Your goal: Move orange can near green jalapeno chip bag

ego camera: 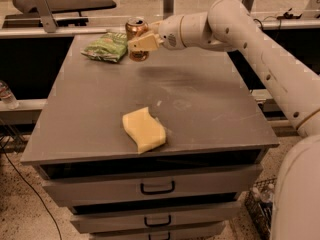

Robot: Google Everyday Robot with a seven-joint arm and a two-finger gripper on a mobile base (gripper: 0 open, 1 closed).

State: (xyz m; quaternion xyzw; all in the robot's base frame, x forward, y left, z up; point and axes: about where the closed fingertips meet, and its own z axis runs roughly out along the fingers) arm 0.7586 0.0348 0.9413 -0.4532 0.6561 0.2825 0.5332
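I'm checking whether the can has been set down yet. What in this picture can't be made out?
- Camera view: whether the orange can rests on the table; its base edge is too small to judge.
- Can's print: covered by the gripper, clamped on it beside the green jalapeno chip bag.
- Far jaw: behind the can.

Tool (137,42) at the far edge of the surface (210,119), just right of the green jalapeno chip bag (106,46), clamped on the orange can (135,28). One pale finger (146,42) covers the can's middle band; the other is hidden behind the can. Can print and bag lettering are too small to read. The arm (265,54) is cut off at the right edge and the lowest drawer (165,232) at the bottom edge.
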